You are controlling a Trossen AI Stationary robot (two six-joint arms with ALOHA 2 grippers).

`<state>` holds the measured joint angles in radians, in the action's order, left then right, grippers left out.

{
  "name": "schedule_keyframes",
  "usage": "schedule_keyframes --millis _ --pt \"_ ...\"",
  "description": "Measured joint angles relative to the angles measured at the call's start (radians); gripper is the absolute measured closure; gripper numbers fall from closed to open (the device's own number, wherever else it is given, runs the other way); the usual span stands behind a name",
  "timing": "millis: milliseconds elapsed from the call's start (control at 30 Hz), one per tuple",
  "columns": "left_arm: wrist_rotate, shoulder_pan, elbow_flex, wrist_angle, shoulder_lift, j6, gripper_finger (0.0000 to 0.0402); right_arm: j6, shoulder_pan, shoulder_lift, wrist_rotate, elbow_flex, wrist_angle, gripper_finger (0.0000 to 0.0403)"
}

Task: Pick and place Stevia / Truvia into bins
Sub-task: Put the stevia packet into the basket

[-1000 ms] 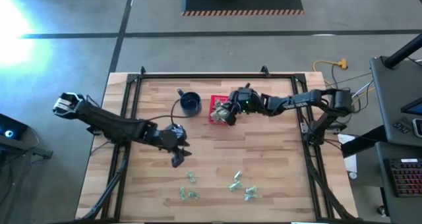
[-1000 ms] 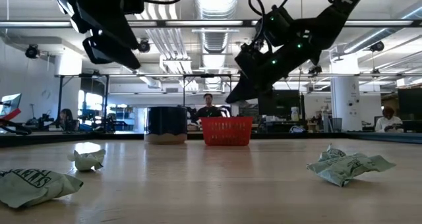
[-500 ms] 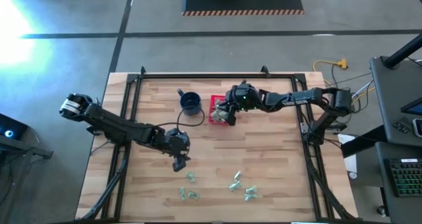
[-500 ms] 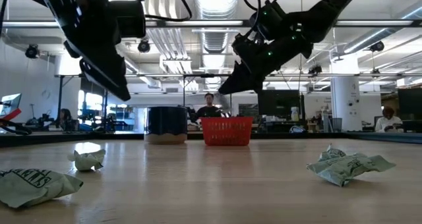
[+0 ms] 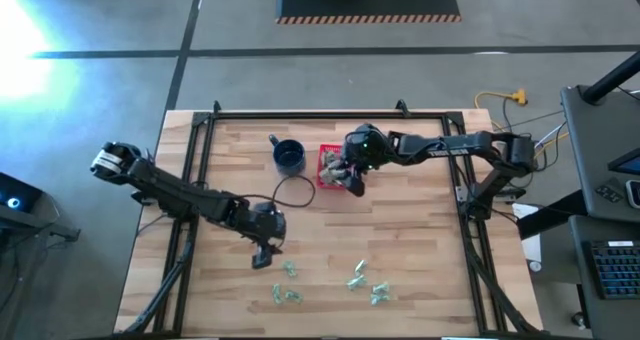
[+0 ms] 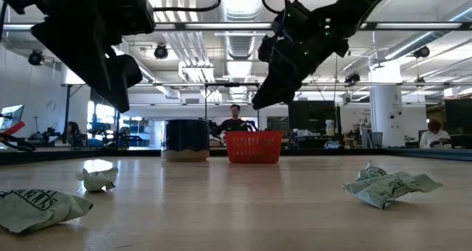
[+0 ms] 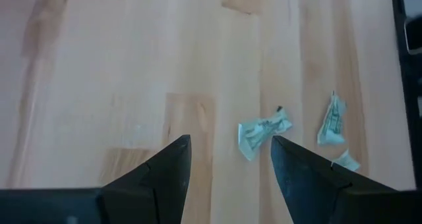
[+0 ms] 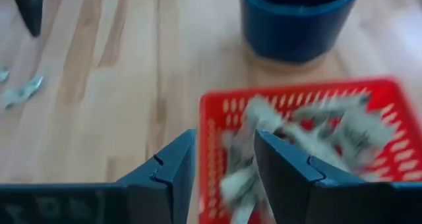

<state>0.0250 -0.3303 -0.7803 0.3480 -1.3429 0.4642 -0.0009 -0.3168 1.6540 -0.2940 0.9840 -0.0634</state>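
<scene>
The red basket (image 5: pixel 328 167) stands on the table at the far middle, beside a dark blue mug (image 5: pixel 289 157). Pale green-and-white sachets (image 8: pixel 310 128) lie piled inside it, blurred in the right wrist view. My right gripper (image 5: pixel 352 176) hangs open just above the basket (image 8: pixel 369 99), fingers slanting down, nothing between them. More crumpled sachets (image 5: pixel 288 270) (image 5: pixel 355 278) lie on the wood near the front edge. My left gripper (image 5: pixel 262 256) stands open above the table, just short of the nearest sachet (image 7: pixel 262 134), which lies flat on the boards beyond its fingertips.
The mug (image 6: pixel 186 139) stands left of the basket (image 6: pixel 253 147) in the low view. Loose sachets (image 6: pixel 97 179) (image 6: pixel 391 186) lie across the near table. A black frame rail (image 5: pixel 200 150) borders the wood. Bare boards lie between the basket and the sachets.
My left gripper has come down and toward the table's near edge, closer to the loose sachets, rolling a little on the way. My right gripper has stayed over the basket, risen slightly and turned its wrist.
</scene>
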Motion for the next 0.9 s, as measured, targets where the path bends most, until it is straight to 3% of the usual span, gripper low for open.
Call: schedule_keyframes --millis 367,900 --pt "0.005 -0.046 -0.003 -0.158 -0.114 -0.31 0.0209 -0.021 0.027 -0.105 -0.105 -0.024 -0.284 0.0259" --pt "0.098 -0.044 -0.007 -0.213 -0.278 -0.446 0.021 0.126 0.151 -0.475 -0.064 -0.075 -0.541 0.0284"
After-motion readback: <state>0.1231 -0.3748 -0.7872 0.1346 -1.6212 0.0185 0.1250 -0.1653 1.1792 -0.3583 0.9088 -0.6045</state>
